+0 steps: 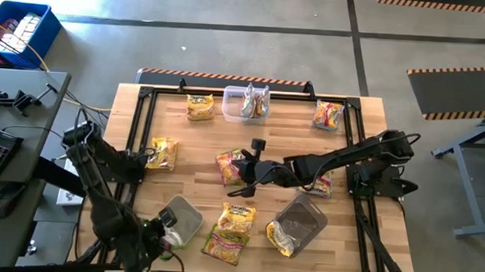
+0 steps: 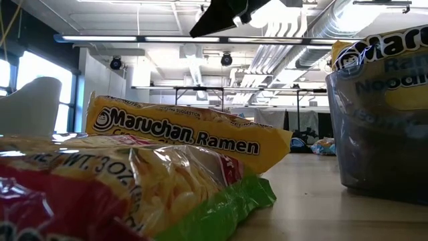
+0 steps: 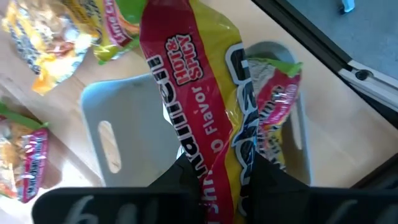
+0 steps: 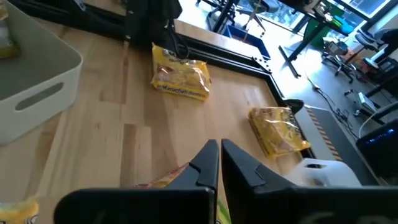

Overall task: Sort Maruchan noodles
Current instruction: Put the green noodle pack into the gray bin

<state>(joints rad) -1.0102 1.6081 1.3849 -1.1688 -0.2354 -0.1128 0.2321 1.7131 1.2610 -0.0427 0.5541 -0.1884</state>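
Crinkly red-and-yellow Hot & Spicy packet (image 3: 186, 93) pinched in the left gripper (image 3: 217, 180), hanging over a pale grey tub (image 3: 130, 130) directly beneath.
Right gripper (image 4: 219, 163), fingers pressed together, hovers above a packet (image 1: 230, 166) mid-table. Three tubs each hold noodles already; about seven packets lie loose around it, so sorting looks roughly half done.

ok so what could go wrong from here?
1. The left gripper pinches the red Hot & Spicy packet by one end above the near-left tub; it dangles long and may catch the rim or land outside.
2. The right gripper is shut over the packet at the table's middle; its fingertips look nearly together, so the grip may be thin film only, or a miss.
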